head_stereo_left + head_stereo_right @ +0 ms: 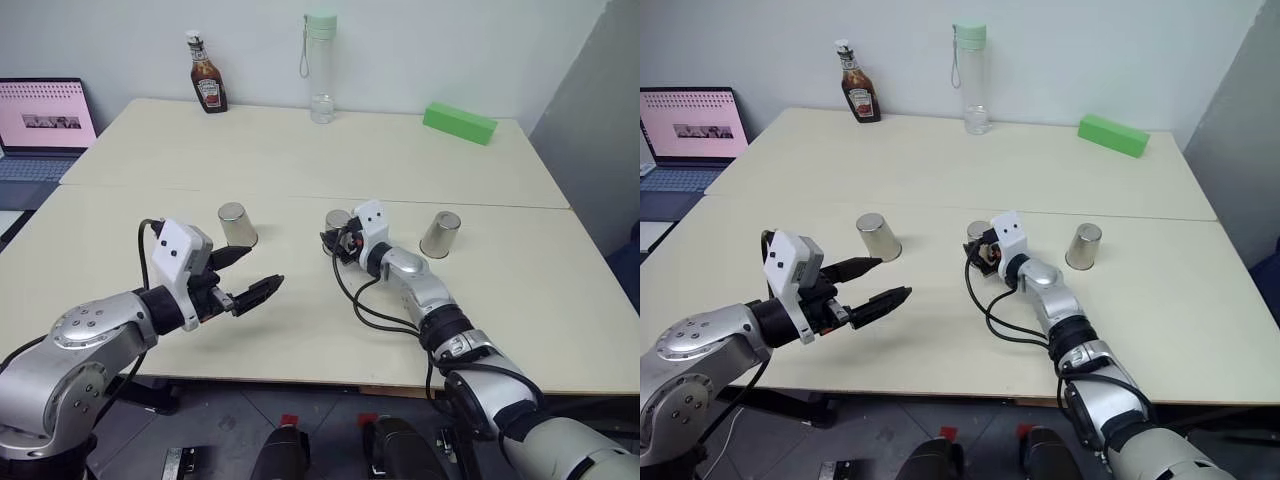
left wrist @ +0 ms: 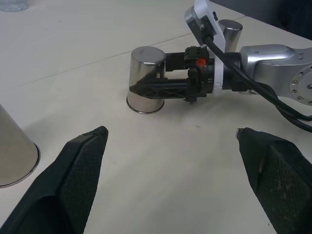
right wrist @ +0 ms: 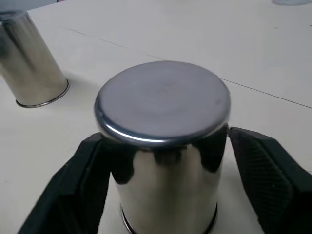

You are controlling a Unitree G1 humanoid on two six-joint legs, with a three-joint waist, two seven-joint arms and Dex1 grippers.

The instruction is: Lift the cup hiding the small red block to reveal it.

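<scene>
Cups stand inverted in a row across the tabletop (image 1: 300, 160); the right gripper (image 3: 163, 161) is closing round the middle cup (image 3: 163, 146), its base still down. Lift straight up (no tilt, or the rim drags anything beneath). Left gripper (image 1: 250, 275), released, hovers at the middle cup's eight o'clock.

Place: office or lab room
Evidence: plain pale counter (image 1: 300, 160), open laptop (image 1: 45, 125) beyond the left pincer (image 1: 250, 275), bare white wall (image 1: 420, 40)
</scene>
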